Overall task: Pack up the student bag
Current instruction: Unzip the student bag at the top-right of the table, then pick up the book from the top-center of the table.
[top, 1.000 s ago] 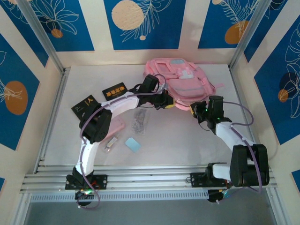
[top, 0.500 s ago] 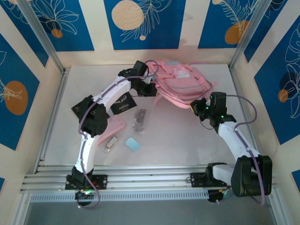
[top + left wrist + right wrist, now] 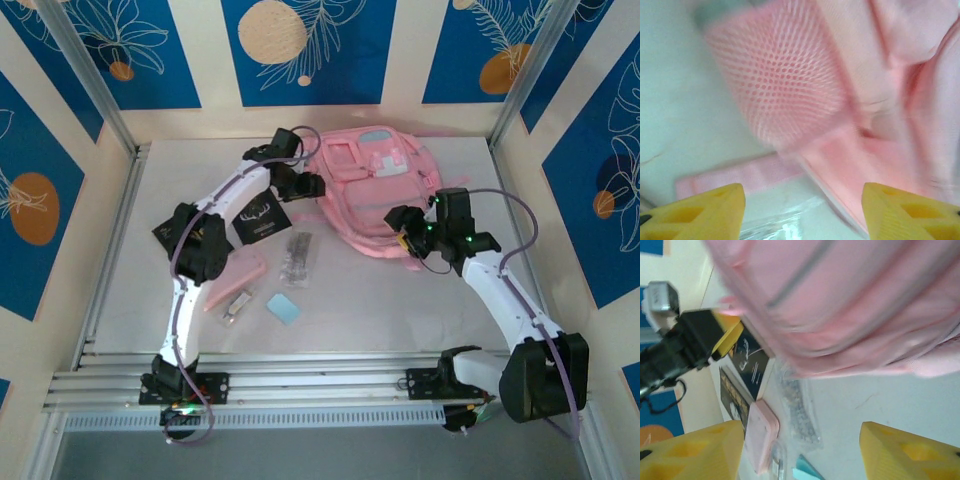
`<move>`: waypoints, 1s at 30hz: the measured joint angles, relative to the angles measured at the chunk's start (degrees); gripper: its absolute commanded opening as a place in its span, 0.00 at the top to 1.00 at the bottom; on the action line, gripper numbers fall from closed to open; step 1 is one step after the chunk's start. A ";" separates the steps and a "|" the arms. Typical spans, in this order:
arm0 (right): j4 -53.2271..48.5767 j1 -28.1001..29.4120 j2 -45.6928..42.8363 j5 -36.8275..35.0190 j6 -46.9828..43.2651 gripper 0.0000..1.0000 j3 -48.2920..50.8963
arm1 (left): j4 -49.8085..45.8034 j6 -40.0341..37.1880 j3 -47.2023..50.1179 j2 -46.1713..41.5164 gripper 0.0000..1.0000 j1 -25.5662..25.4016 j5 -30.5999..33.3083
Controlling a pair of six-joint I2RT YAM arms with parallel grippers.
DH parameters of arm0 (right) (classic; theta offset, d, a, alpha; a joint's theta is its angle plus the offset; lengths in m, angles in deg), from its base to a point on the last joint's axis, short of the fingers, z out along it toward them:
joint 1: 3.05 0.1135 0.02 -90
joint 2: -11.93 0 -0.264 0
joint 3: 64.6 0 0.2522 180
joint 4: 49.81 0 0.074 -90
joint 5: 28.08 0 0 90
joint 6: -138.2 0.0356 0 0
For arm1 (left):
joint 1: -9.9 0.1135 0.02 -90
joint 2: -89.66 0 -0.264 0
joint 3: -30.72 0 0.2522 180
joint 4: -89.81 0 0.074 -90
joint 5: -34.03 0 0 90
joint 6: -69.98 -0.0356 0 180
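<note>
Well, nearest to me, off the bag's left near corner, the loose things lie on the table (image 3: 400, 310): a small pale blue flat piece (image 3: 283, 307), a pink pencil case (image 3: 240, 272) and a clear packet of small metal bits (image 3: 297, 255). A black booklet with a white antler mark (image 3: 258, 215) sits closer to the bag's left side, and a second black booklet (image 3: 168, 232) lies further out the same way. None of them is inside anything yet.

The right gripper (image 3: 402, 226) hangs at the bag's near edge, and its wrist view shows the yellow fingers (image 3: 695, 450) spread wide with nothing between them. The left gripper (image 3: 308, 186) sits at the bag's left side. Its fingers (image 3: 715, 205) are parted too, with only blurred pink mesh ahead of them.

The student bag (image 3: 385, 190) lies flat on the far half of the table, front pockets and pale blue patch facing up. That is the change. A second ago both grippers were clamped on its near hem and the bag was bunched and half lifted. It was then swung over, and both have just let go.

I'd say the bag is now laid out for loading, but the packing proper has not started. The opening still has to be found and held.
</note>
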 measured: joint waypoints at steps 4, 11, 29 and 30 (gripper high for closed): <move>-2.08 3.50 4.61 0.31 -2.91 0.35 -6.67 | 1.25 0.22 10.16 -6.64 0.32 2.12 1.64; -2.05 12.41 23.56 1.53 -9.97 0.37 -21.44 | 5.20 2.73 26.95 -19.69 0.28 8.35 2.95; -5.22 22.88 68.72 0.66 -20.24 0.51 -62.12 | 13.16 9.60 36.04 -19.23 0.34 17.11 6.78; -6.12 23.10 69.92 0.31 -20.57 0.51 -63.71 | 13.29 9.55 36.06 -18.73 0.35 17.11 6.84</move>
